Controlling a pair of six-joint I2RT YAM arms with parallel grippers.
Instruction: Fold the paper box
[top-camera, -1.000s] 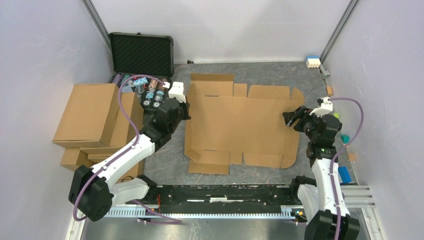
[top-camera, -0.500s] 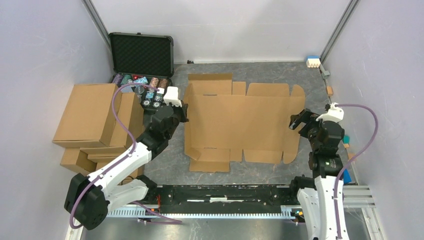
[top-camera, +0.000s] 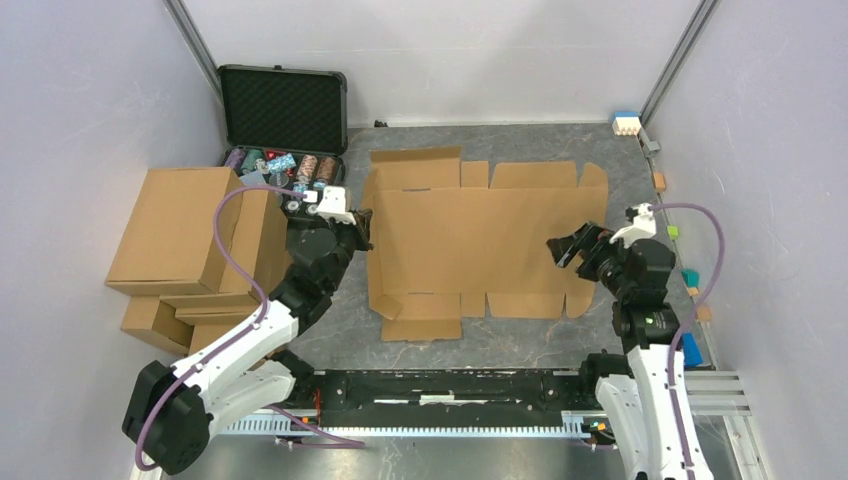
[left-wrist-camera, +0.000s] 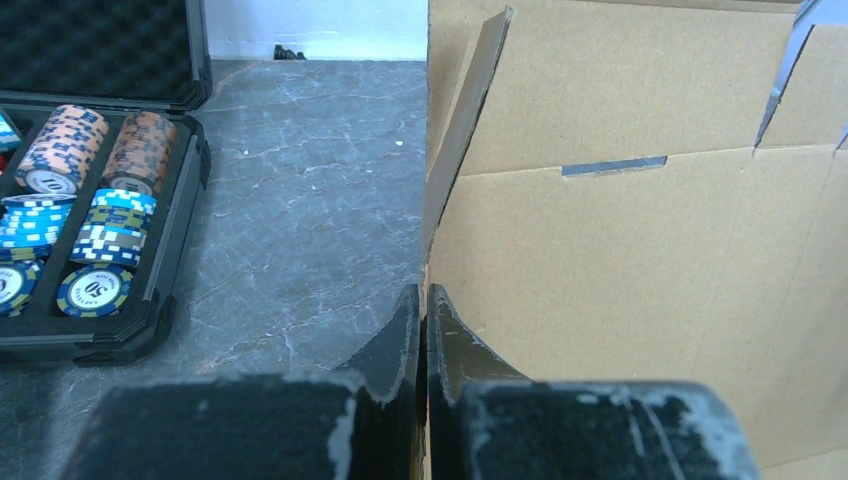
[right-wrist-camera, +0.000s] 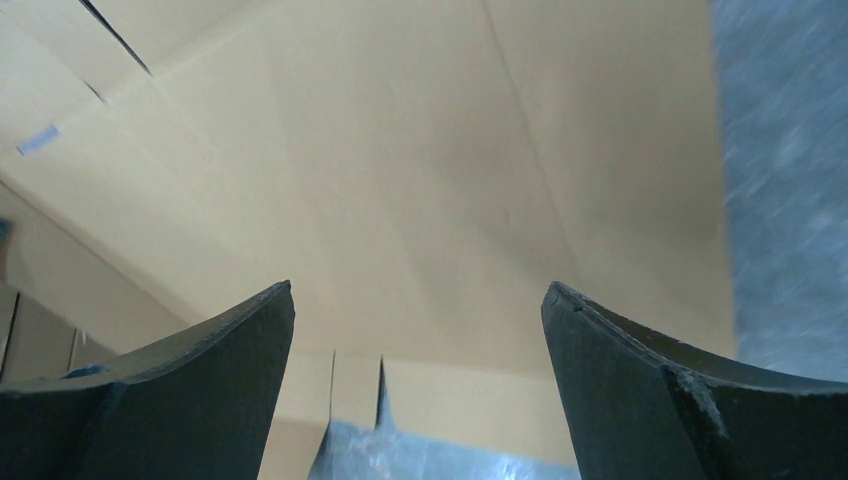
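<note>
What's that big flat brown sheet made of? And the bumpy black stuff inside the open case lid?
The big flat brown die-cut sheet looks like cardboard, probably corrugated: matte tan, with pressed creases, cut slots and a thin raw edge on its raised left flap. The bumpy black lining of the open case lid looks like soft foam, judging by its dull, dimpled pattern.

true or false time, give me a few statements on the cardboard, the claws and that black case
The paper box is already folded shut: false, it lies as an open, mostly flat sheet.
The left claw is shut on the sheet's left flap: true.
The right claw is gripping a flap: false, it is open above the sheet and holds nothing.
The black case is open, with poker chips inside: true.
</note>
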